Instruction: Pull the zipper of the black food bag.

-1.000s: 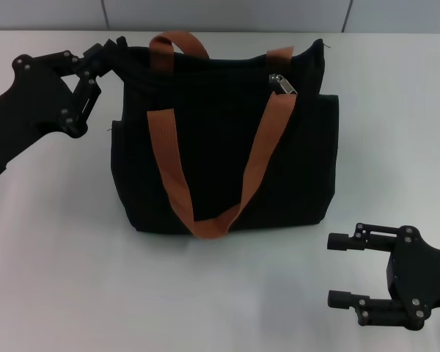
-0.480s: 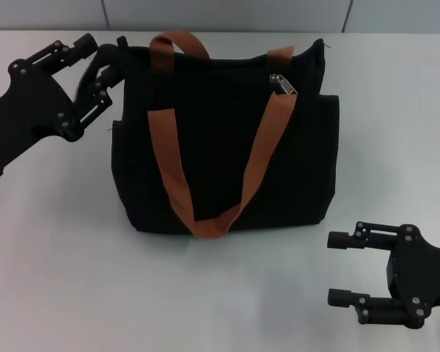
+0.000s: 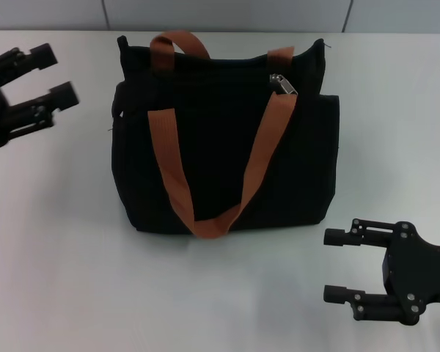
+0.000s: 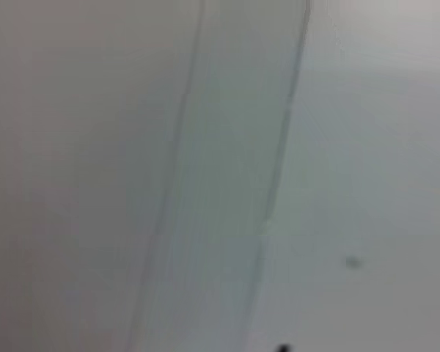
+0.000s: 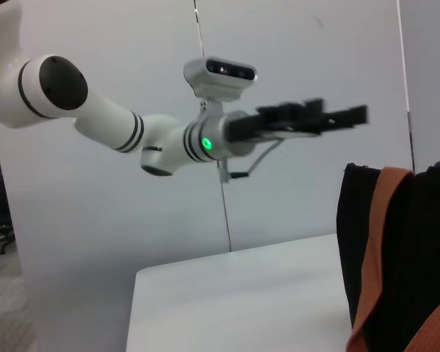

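The black food bag (image 3: 220,154) stands upright in the middle of the white table, with one rust-brown handle (image 3: 170,169) draped down its front. The silver zipper (image 3: 282,83) pull hangs near the right end of the top edge. At the far left my left gripper (image 3: 53,73) hovers open, well clear of the bag's left top corner and holding nothing. The right wrist view shows that same left gripper (image 5: 337,117) in the air, beside the bag (image 5: 418,249). Near the front right my right gripper (image 3: 328,265) is open and empty, its fingers pointing left.
The white table (image 3: 66,257) runs to a grey panelled wall (image 3: 227,13) at the back. The left wrist view holds only a blurred pale surface (image 4: 220,176).
My left gripper has opened, let go of the bag's top left corner and drawn away to the left. The corner has settled back. The right gripper has barely shifted.
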Robot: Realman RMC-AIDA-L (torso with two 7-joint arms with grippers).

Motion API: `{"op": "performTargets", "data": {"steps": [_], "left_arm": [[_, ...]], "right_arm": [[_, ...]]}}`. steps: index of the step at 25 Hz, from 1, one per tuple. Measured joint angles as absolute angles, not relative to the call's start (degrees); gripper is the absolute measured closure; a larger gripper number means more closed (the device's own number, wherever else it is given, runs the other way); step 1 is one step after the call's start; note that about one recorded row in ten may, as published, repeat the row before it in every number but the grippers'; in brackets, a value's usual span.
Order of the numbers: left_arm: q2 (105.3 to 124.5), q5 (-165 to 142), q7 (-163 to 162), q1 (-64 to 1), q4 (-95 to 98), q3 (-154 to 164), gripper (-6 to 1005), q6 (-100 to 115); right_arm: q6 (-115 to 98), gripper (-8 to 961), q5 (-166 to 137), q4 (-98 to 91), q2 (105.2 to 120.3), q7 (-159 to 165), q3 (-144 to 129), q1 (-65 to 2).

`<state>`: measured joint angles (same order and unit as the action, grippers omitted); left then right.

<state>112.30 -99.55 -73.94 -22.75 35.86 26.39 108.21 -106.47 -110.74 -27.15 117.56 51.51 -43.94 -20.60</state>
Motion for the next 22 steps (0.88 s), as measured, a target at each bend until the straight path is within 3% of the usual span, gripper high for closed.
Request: {"op": "performTargets", "data": {"steps": [3,6,17,22], "left_arm": [[110.75,-99.57,-76.07,-22.92,35.6,28.7,161,113.41],[110.73,-99.52,-76.0,-22.82,35.77,34.98,162,115.04],[113.7,-101.55,-64.14,-21.12,32.82,51.44,164,113.79],[114.14,-103.76,-57.69,-21.33,27.13,51.26,165,110.14]], "right_arm": [[-106.45,238,-110.75,-27.15,117.61,51.51,-43.93,-20.7],[-106.69,238,-110.75,-27.16,117.66,51.67,-43.95,-20.94],[-106.23,238,-110.74,-26.75,118.1,52.18,-44.53,-21.68],[-104.53,238,-111.36,-25.11,118.2,51.88,-44.81,-22.53]]}}
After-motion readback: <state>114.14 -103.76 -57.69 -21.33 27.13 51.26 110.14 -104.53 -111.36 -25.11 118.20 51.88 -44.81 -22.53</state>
